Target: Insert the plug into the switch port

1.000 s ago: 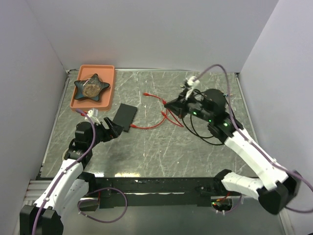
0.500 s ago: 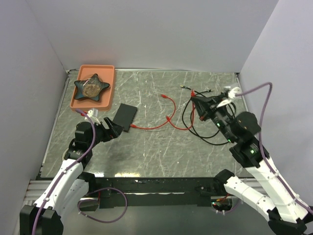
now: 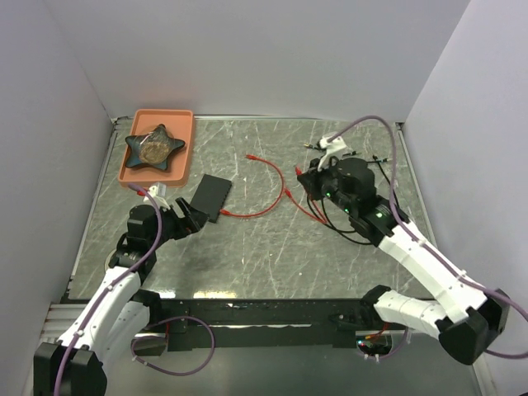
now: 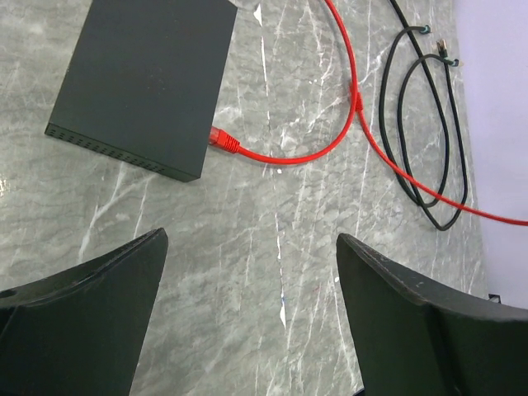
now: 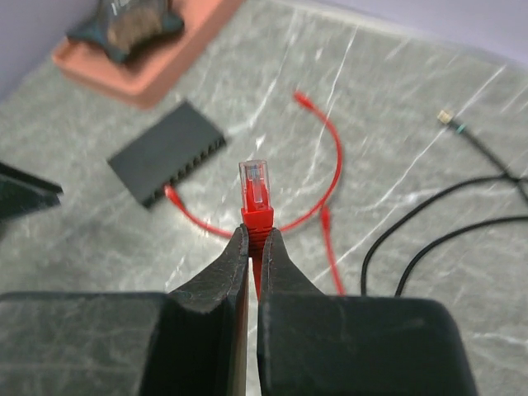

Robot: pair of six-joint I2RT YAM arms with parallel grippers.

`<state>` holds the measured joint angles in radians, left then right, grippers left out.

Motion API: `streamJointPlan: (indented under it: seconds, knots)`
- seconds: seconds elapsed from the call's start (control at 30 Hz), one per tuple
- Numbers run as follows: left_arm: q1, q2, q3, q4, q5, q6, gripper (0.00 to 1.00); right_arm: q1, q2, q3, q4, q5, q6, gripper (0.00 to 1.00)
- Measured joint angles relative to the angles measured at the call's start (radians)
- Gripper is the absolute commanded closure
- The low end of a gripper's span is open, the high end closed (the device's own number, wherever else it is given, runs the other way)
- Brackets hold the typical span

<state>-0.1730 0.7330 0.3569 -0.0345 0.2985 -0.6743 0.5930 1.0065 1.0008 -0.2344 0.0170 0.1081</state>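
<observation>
Here, right gripper (image 5: 252,239) tight around the red plug (image 5: 255,191); left gripper (image 4: 252,289) wide apart, empty, near the switch (image 4: 144,78).

We count: arm (image 3: 111,285) (image 3: 421,256) x2, gripper (image 4: 247,305) (image 5: 254,235) x2, switch (image 3: 212,196) x1, tray (image 3: 183,124) x1, star dish (image 3: 153,146) x1, red plug (image 5: 254,186) x4 in rt wrist view. Black cable (image 4: 445,227): loops too tangled to count.
</observation>
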Motion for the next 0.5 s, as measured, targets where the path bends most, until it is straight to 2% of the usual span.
streamJointPlan:
  seconds: [0.23, 0.37, 0.5]
  knots:
    - [0.000, -0.017, 0.000, 0.000, 0.011, 0.000, 0.11, 0.006, 0.079, -0.065, -0.029, -0.012, 0.017, 1.00]
    - [0.000, -0.047, -0.001, 0.032, 0.061, -0.003, 0.13, 0.011, 0.119, -0.079, -0.020, -0.110, 0.006, 1.00]
    - [0.000, -0.087, -0.019, 0.129, 0.166, -0.026, 0.17, 0.043, 0.200, -0.066, 0.006, -0.256, -0.026, 1.00]
